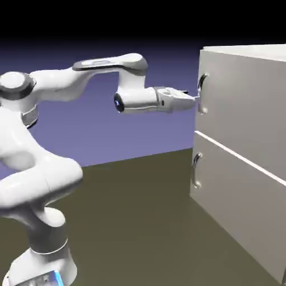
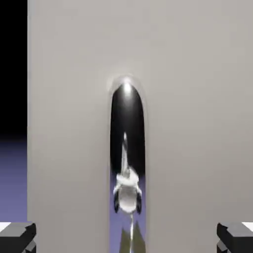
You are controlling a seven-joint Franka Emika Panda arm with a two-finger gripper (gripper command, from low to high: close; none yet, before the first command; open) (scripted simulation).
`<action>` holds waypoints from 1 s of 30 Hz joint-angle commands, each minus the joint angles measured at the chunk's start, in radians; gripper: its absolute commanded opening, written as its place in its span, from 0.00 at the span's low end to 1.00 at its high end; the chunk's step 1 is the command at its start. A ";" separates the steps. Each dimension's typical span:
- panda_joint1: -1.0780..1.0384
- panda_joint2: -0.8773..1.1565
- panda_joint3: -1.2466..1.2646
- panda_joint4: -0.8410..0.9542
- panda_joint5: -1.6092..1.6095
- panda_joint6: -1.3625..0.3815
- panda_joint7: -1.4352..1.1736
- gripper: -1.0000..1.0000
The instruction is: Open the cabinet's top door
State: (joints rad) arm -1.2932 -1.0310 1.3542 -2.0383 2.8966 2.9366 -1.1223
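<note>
The arm (image 1: 67, 78) is reaching horizontally across the exterior view toward the cabinet (image 1: 246, 151), which is standing on the floor (image 1: 139, 223) at the right side of that view. The cabinet front is showing two flat pale panels divided by a thin seam (image 1: 240, 159). The top door (image 1: 246, 95) is the upper panel; it is lying flush with the cabinet front, in line with the lower panel (image 1: 234, 195), and is showing no gap at its edge.

The handle (image 1: 201, 94) of the top door is sitting near the panel's left edge in the exterior view, arched and upright. A matching lower handle (image 1: 196, 169) is sitting on the lower panel directly beneath it.

The gripper (image 1: 192, 100) is pointing straight at the top door, level with its handle. Its tips are meeting the handle in the exterior view; actual contact cannot be confirmed from that angle.

In the hand view, the top door (image 2: 197, 99) is filling most of the picture, with the handle (image 2: 127, 148) running vertically down the middle as a dark, mirror-like bar that is reflecting the robot. The two fingertips (image 2: 17, 237) are showing at the bottom corners, spread wide apart, one on each side of the handle and well clear of it. The fingers are released and are gripping nothing. The handle is lying centred between them.
</note>
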 commanded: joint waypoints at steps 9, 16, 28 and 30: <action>0.185 0.095 -0.112 -0.162 0.002 -0.108 -0.133 0.00; 0.439 0.116 -0.299 -0.374 -0.105 -0.228 -0.143 0.00; 0.840 -0.045 -0.712 -0.756 -0.487 -0.465 -0.003 0.00; 0.883 -0.088 -0.784 -0.810 -0.569 -0.504 0.026 0.00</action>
State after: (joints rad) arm -0.4097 -1.1190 0.5700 -2.8481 2.3247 2.4314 -1.0953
